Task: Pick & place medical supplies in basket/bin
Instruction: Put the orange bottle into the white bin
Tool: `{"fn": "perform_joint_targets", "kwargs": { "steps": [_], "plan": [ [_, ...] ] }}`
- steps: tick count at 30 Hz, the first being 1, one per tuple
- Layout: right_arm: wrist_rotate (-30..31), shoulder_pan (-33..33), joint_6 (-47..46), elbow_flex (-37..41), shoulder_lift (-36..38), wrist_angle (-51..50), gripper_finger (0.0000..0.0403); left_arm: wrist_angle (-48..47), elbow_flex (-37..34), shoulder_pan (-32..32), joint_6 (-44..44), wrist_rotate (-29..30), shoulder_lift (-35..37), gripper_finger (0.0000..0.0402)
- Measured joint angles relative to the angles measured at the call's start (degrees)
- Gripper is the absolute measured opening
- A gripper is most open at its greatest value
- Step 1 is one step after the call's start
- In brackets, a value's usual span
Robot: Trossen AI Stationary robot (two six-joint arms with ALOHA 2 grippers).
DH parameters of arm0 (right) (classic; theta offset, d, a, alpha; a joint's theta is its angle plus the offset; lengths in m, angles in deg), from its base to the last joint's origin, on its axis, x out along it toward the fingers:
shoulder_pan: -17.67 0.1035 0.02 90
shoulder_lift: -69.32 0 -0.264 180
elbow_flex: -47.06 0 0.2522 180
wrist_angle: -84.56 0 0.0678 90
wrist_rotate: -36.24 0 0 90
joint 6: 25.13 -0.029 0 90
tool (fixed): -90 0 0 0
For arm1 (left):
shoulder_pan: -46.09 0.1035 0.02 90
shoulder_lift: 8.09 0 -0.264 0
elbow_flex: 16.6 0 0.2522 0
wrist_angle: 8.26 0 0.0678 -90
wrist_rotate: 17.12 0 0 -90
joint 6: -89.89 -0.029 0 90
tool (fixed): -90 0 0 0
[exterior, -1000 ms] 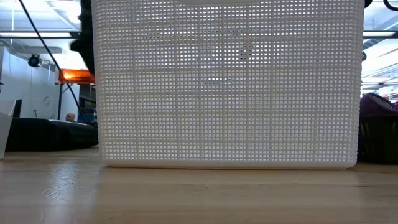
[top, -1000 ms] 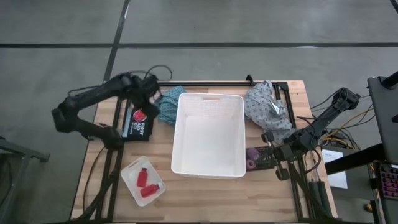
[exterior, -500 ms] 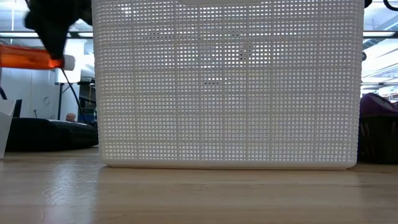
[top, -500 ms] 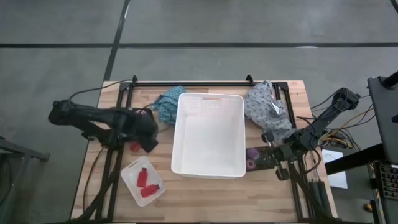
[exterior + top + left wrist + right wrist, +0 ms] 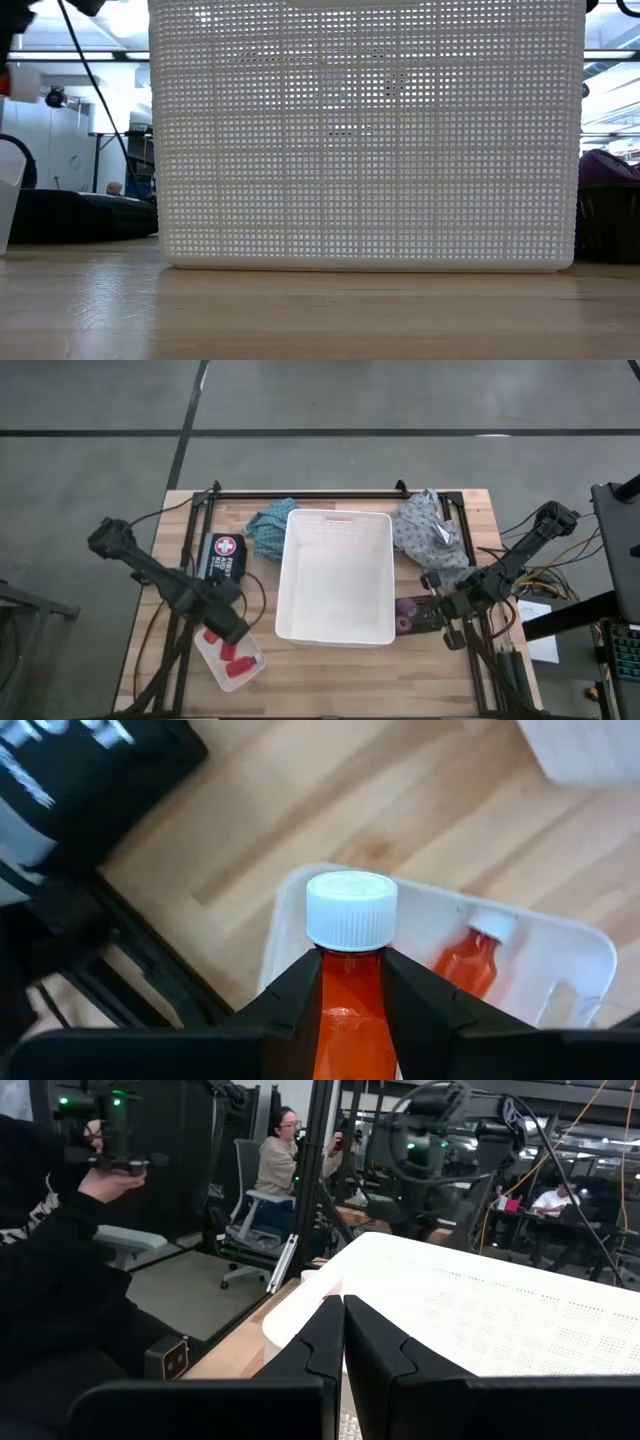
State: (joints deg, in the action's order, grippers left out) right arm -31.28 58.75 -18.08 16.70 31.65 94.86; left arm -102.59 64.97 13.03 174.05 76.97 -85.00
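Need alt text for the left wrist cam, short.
The left gripper is shut on a red bottle with a white cap, held above a small translucent-white tray that already holds another red bottle. The tray sits on the wooden table; a black first-aid kit lies beyond.

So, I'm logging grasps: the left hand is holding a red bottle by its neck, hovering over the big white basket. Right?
Not quite. The left hand does grip the red bottle just below its white cap, but it is over the small translucent tray, not the big white basket. The left wrist view shows the tray, with another bottle lying in it, directly beneath; the high view confirms it.
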Motion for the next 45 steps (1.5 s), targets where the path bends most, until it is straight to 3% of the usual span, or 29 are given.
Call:
{"fn": "perform_joint_targets", "kwargs": {
  "steps": [8, 21, 31, 40, 45],
  "plan": [
    [-0.02, 0.0, 0.01, 0.0, 0.0, -0.01, 0.0008, 2.53, 0.01, -3.82, 1.82, -2.33, -5.46, 0.0102],
    [-0.01, -0.01, -0.01, 0.0, -0.01, -0.01, 0.0008, 3.78, -0.02, -4.14, -0.22, -3.2, -12.4, 0.0102],
    [-0.01, 0.01, 0.02, 0.0, -0.02, -0.01, 0.0008, 4.36, -0.02, -4.19, -0.33, -3.8, -12.72, 0.0102],
    [-0.02, 0.01, 0.01, 0.0, -0.01, -0.01, 0.0008, 4.79, 0.07, -4.95, 3.48, -13.45, -12.44, 0.0102],
    [0.0, 0.0, -0.01, 0.0, 0.0, -0.01, 0.0008, 7.13, 0.09, -5.11, 2.43, -12.61, -11.34, 0.0102]
  ]
}}
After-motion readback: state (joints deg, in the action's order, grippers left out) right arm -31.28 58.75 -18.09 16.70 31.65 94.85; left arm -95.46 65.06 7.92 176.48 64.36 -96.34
